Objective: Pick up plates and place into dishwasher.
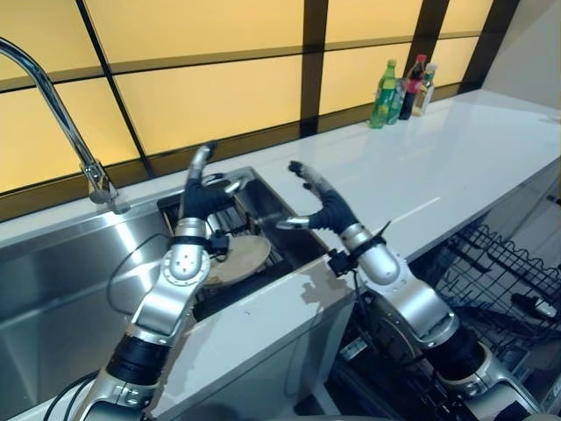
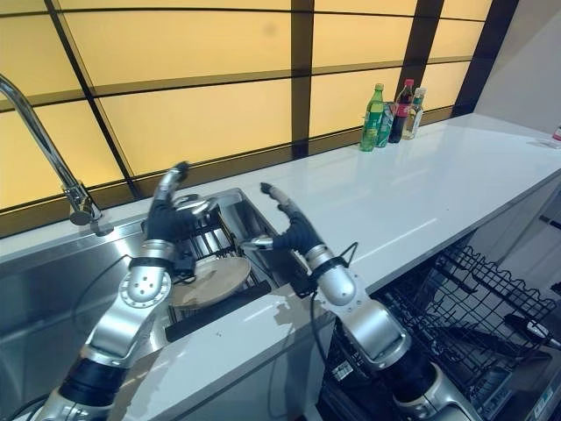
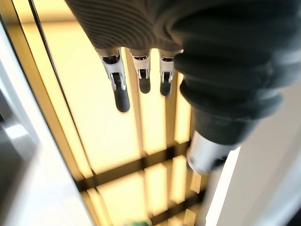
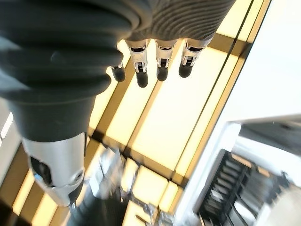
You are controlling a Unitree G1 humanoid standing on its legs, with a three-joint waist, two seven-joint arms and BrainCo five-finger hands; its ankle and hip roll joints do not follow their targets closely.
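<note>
- Plate [image 1: 241, 256]: flat in sink [image 1: 79, 263], below left hand.
- Left hand [image 1: 203, 195]: raised over sink, fingers straight, empty.
- Right hand [image 1: 317, 200]: above sink's right edge, fingers spread, empty.
- Dishwasher rack [image 1: 495, 281]: right of sink, below counter.

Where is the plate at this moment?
In the eye views the plate lies in the sink, on its right part, below the left hand and left of the right hand. Neither hand holds it.

Plate [image 2: 209, 279] in sink [image 2: 53, 289], left of dishwasher rack [image 2: 473, 303]
</note>
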